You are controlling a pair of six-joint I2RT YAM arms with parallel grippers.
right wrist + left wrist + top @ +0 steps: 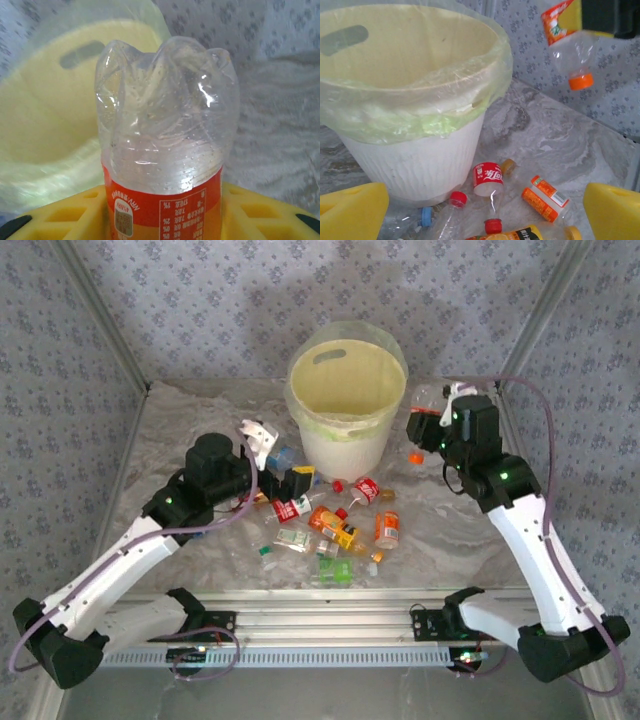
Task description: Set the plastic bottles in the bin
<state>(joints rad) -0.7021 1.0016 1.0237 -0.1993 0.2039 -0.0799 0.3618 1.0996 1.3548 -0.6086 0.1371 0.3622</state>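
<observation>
The left gripper (292, 480) hangs high beside the bin on its left side, its yellow pads (350, 212) spread wide with nothing between them. The loose bottles (335, 525) lie scattered on the table (470, 530) just in front of it. The bin (345, 445) stands mid-table behind that heap. To its right, the right gripper (432, 430) pinches an orange-label bottle (165, 125) at the label, long axis roughly upright, orange cap down and clear base up. The bottle hangs just outside the rim, so the bin lies to its left, and the drop probably needs a short sideways shift over the mouth
</observation>
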